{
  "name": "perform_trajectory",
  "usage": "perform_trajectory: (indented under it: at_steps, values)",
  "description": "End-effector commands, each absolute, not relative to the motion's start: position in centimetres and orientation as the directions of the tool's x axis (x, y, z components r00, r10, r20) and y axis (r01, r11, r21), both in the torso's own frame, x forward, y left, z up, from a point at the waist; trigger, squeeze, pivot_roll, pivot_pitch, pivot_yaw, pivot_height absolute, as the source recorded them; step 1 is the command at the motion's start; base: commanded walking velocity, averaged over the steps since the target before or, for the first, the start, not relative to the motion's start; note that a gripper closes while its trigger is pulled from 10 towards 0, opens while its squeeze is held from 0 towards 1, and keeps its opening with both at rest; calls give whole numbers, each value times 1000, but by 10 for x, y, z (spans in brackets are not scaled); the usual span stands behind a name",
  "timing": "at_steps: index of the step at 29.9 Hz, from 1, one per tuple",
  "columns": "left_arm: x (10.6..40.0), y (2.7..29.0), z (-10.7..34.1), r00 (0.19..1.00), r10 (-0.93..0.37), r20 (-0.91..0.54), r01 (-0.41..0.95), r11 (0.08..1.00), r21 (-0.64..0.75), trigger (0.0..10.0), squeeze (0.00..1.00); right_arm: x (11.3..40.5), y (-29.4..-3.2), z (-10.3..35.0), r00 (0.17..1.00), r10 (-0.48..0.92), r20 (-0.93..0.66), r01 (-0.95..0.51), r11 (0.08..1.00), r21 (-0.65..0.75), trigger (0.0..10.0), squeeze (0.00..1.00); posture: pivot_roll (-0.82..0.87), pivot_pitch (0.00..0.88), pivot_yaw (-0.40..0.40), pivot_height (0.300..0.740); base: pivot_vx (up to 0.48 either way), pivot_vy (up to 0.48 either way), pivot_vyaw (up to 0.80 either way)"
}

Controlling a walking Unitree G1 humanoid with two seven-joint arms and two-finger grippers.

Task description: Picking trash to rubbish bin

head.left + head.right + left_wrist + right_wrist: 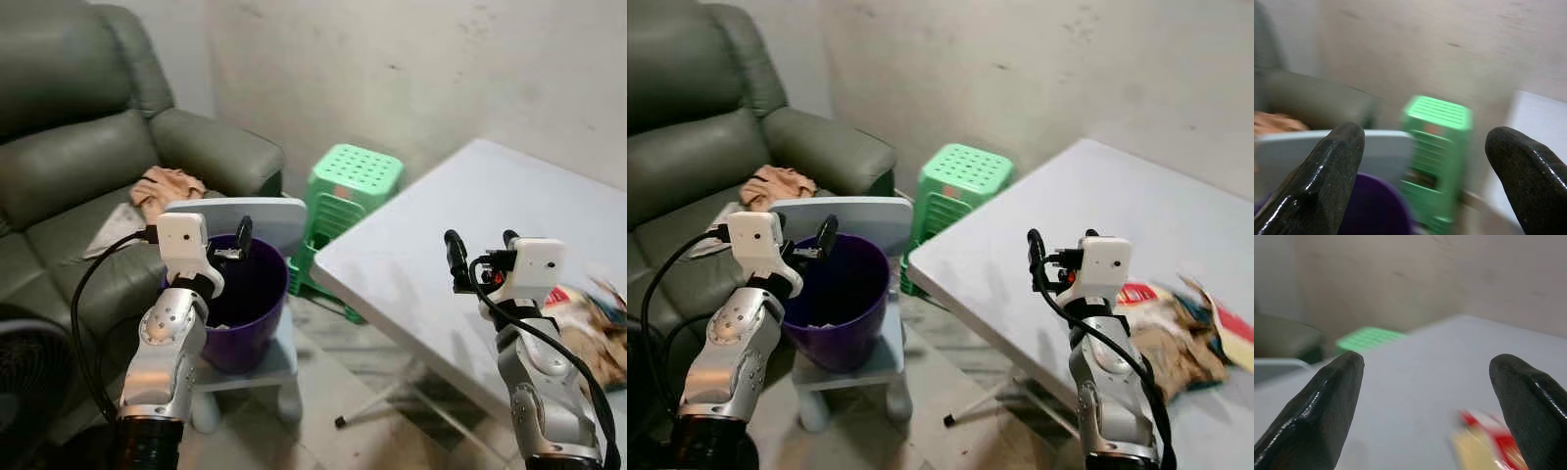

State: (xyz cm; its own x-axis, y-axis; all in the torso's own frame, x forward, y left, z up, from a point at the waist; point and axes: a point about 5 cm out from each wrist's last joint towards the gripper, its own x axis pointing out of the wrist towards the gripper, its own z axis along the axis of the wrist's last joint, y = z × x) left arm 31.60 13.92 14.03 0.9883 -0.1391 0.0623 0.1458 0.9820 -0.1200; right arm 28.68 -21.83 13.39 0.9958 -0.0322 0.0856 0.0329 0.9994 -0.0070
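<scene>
My left hand point(1422, 181) hovers released over the purple rubbish bin point(250, 299) on a low stool point(257, 367); my right hand point(1427, 411), also spread and empty, hangs above the white counter point(431, 250); the crumpled trash point(1176, 333) lies at its right.

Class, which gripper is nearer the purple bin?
Left. The left gripper hangs open over the purple bin rim; the right gripper is open above the white table, well apart.
</scene>
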Motion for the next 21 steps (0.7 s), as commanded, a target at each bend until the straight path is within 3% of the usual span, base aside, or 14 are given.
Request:
perform_trajectory:
  at_steps: [1, 4, 12, 21]
  values:
    - [318, 138, 144, 988, -143, 53, 148, 982, -117, 10000, 0, 289, -218, 140, 995, -33, 97, 33, 999, -4, 10000, 0, -4, 8, -63, 740, 0, 0, -712]
    - [318, 137, 144, 989, -139, 46, 144, 982, -125, 10000, 0, 288, -218, 141, 993, -35, 113, 35, 999, 1, 10000, 0, -4, 8, -63, 740, 0, 0, -673]
    - [317, 133, 144, 989, -143, 26, 145, 985, -89, 10000, 0, 287, -220, 142, 993, -36, 113, 35, 999, 6, 10000, 0, -5, 11, -67, 740, 0, 0, 0]
    - [314, 129, 145, 983, -183, 24, 185, 972, -142, 10000, 0, 285, -218, 141, 993, -25, 112, 25, 1000, 1, 10000, 0, -7, 17, -70, 740, 0, 0, 0]
